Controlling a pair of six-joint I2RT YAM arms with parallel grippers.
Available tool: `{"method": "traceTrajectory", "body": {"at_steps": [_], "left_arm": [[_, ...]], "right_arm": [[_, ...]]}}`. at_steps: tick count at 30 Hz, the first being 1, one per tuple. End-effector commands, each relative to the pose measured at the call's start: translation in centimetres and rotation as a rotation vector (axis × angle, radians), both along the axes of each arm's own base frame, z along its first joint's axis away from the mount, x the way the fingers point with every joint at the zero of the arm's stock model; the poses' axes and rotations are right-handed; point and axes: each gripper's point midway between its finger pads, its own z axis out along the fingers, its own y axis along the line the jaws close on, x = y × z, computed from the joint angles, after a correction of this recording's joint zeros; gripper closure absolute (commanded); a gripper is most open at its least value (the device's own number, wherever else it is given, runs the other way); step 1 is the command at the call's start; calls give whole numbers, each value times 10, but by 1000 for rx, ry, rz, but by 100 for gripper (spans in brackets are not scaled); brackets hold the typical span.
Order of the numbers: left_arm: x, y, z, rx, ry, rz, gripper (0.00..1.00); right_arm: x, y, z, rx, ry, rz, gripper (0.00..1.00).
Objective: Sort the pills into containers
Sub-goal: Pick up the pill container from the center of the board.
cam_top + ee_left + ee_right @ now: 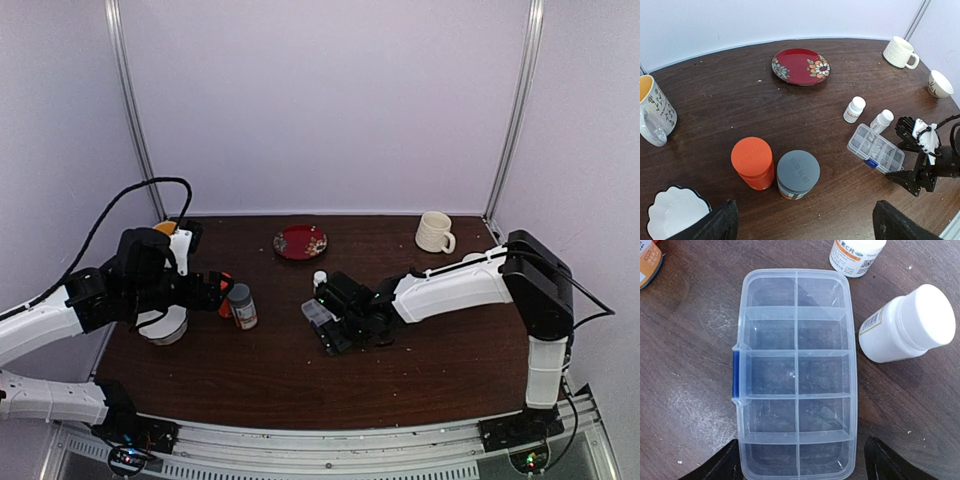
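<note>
The containers are the cells of a clear organizer box [797,370] lying flat on the dark table, lid down, with a blue latch [735,372] on its left side. The box [318,313] sits mid-table, and the left wrist view shows the box [876,148] too. No pills show in any view. My right gripper [799,467] hangs open over the box's near end, one finger off each long side. My left gripper [805,227] is open and empty above bare table, just short of the orange and grey-capped bottles.
Two small white bottles [905,325] [855,255] stand right beside the box. An orange-capped bottle [753,162] and a grey-capped bottle [798,174] stand together. A red plate [300,241], cream mug [434,232], patterned mug [652,115] and white bowl [675,212] sit around.
</note>
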Motion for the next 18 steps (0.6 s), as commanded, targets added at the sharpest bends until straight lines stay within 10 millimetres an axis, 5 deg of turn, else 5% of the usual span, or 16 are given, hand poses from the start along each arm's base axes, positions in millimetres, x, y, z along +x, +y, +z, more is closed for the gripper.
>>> {"method": "traceTrajectory", "body": {"at_steps": [1, 11, 18], "left_arm": [[3, -10, 16, -47, -48, -32, 3], [0, -20, 16, -83, -31, -71, 4], [-3, -41, 22, -185, 12, -129, 6]], "right_arm": [[4, 1, 0, -20, -20, -21, 14], [2, 10, 4, 26, -6, 4, 37], [-8, 13, 50, 197, -51, 40, 41]]}}
